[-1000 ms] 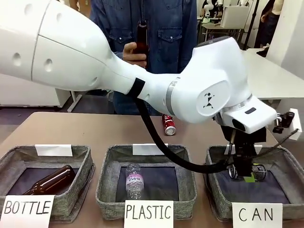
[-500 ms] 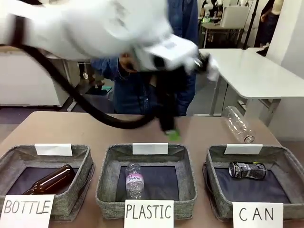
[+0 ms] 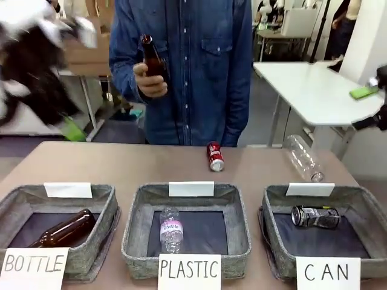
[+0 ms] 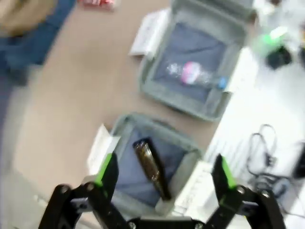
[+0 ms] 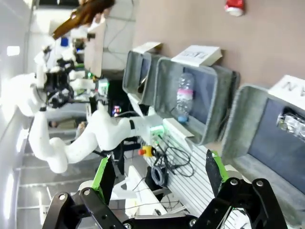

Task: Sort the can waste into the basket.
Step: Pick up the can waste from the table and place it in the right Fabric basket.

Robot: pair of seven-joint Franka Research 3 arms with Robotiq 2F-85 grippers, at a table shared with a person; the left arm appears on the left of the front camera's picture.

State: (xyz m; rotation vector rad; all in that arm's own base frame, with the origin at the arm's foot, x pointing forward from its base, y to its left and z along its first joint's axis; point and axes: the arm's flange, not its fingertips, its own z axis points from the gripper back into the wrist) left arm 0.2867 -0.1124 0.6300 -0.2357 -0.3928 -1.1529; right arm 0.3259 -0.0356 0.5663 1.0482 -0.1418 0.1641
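Left gripper [image 4: 164, 162] and right gripper [image 5: 158, 164] are hanging wide open and empty, while the red can [image 3: 214, 156] is lying at the far edge of the table [image 3: 109, 166], probably needing a grip across its sides before the basket [image 3: 271, 226].

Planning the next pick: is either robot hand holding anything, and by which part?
Nothing is held: the left hand and the right hand are both open and empty.

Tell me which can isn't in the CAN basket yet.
The red can, out on the table; the black-and-silver can lies inside the CAN basket.
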